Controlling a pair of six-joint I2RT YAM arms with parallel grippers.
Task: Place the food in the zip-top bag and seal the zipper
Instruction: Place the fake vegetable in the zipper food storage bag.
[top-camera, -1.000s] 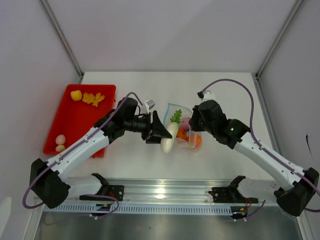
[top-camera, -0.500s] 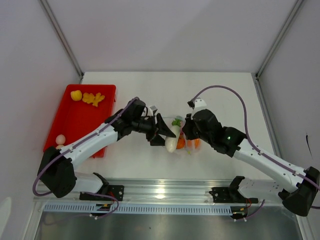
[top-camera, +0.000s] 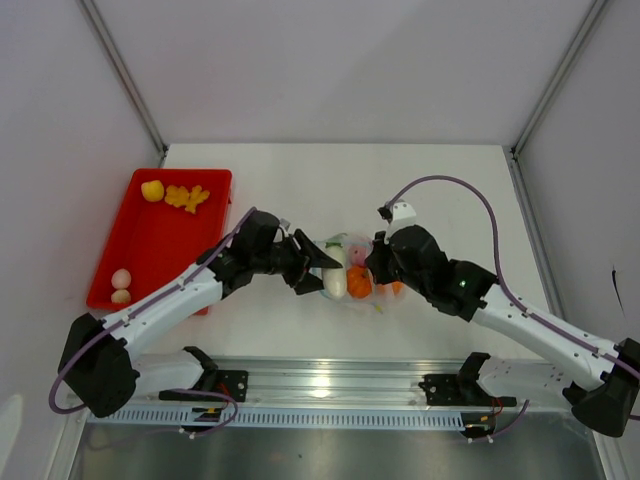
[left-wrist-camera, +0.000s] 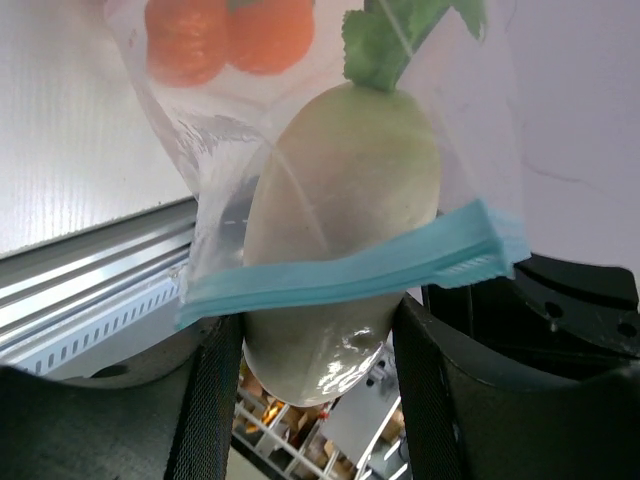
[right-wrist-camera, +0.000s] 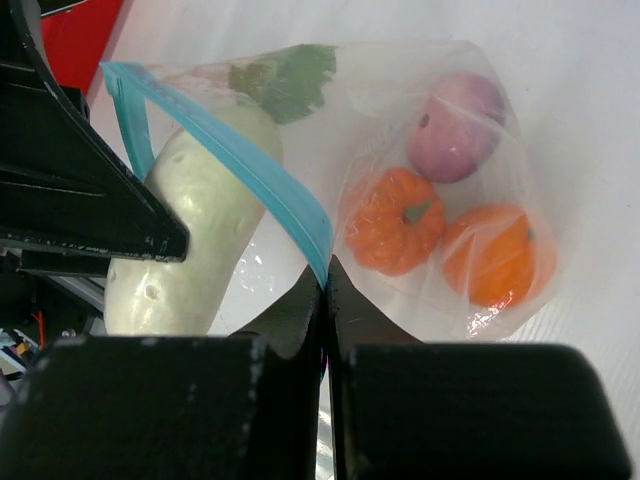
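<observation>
My left gripper (left-wrist-camera: 318, 385) is shut on the thick end of a white radish (left-wrist-camera: 340, 210) with green leaves. The leafy end sits inside the clear zip-top bag (right-wrist-camera: 400, 110), and the blue-teal zipper (left-wrist-camera: 350, 268) crosses over the radish's middle. My right gripper (right-wrist-camera: 326, 280) is shut on the zipper (right-wrist-camera: 225, 155) at the mouth's edge. Inside the bag lie an orange pumpkin (right-wrist-camera: 398, 222), an orange fruit (right-wrist-camera: 498, 255) and a purple-pink piece (right-wrist-camera: 455, 125). In the top view the bag (top-camera: 362, 262) hangs between the left gripper (top-camera: 318, 272) and the right gripper (top-camera: 378, 262), at the table's middle.
A red tray (top-camera: 150, 245) lies at the left, holding a yellow piece (top-camera: 152, 190), an orange-yellow piece (top-camera: 187, 197) and two pink eggs (top-camera: 121, 284). The metal rail (top-camera: 320, 385) runs along the near edge, behind the arms' bases.
The right gripper came a little nearer the front edge. The radish slid further into the bag's mouth. Both grips stayed as they were.
</observation>
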